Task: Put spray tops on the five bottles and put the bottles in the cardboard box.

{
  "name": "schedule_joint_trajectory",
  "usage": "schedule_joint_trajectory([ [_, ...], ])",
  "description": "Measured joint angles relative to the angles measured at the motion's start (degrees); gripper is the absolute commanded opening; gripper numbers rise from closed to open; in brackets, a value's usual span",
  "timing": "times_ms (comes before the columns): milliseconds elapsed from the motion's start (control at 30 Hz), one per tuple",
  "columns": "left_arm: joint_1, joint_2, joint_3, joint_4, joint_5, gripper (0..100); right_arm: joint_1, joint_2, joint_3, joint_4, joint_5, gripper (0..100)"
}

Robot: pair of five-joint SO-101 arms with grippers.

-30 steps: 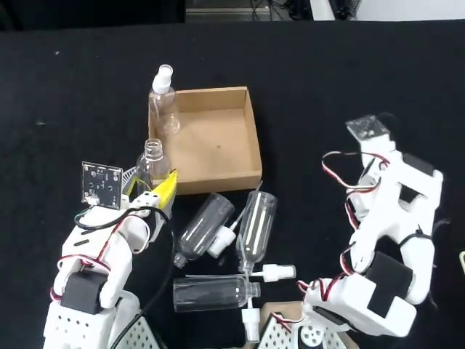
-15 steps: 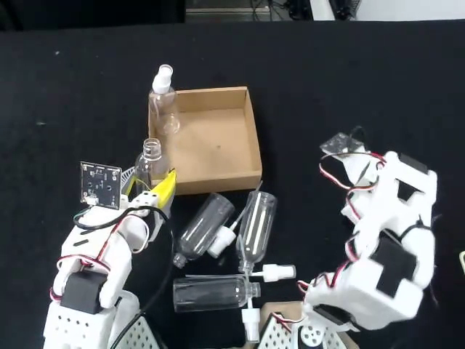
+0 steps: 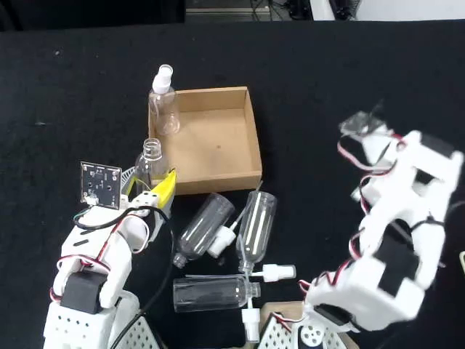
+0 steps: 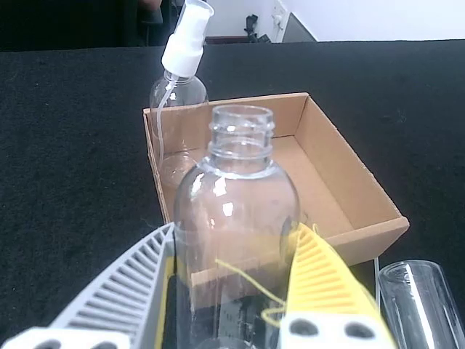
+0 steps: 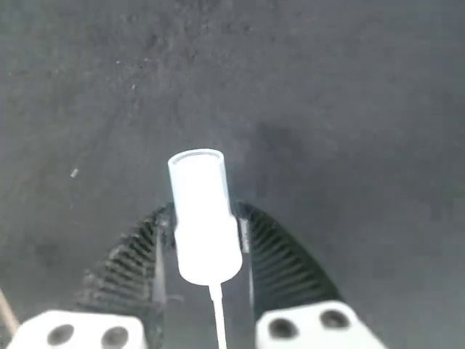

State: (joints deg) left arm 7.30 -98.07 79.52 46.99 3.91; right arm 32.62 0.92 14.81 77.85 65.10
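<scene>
Black table (image 3: 327, 65): left gripper (image 4: 232, 243) pinches an open-necked bottle (image 4: 236, 196) upright just beside the box (image 3: 254, 145) corner nearest it. Right gripper (image 5: 203, 213), well right of the box, clamps a spray top (image 5: 197, 182) that likely must cross to that neck.

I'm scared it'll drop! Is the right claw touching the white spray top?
Touching. In the right wrist view the right gripper clamps the spray top, fingers pressed against both sides.

Clear bottles (image 3: 256, 231), white spray tops (image 5: 204, 214), brown cardbd box (image 3: 218, 149), blk table (image 3: 327, 80)
</scene>
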Motion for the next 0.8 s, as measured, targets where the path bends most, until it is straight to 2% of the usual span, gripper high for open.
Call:
schedule_joint_trajectory([
  [133, 0.0, 0.0, 0.0, 0.0, 0.0, 3, -5.8, -8.2, -10.6, 8.6, -12.1, 1.0],
  [333, 0.0, -1.3, 1.5, -5.5, 0.0, 3, -20.7, -13.6, -25.7, 10.0, -34.5, 1.0],
  [467, 0.0, -4.9, 6.2, -12.0, 0.0, 3, -29.4, -13.8, -35.8, 10.1, -45.9, 1.0],
  [633, 0.1, -5.9, 12.7, -22.9, 0.0, 3, -41.4, -13.8, -48.1, 10.1, -54.2, 1.1],
  [800, 0.1, -5.8, 15.9, -31.1, 0.0, 3, -54.2, -14.3, -59.0, 9.1, -57.1, 1.1],
])
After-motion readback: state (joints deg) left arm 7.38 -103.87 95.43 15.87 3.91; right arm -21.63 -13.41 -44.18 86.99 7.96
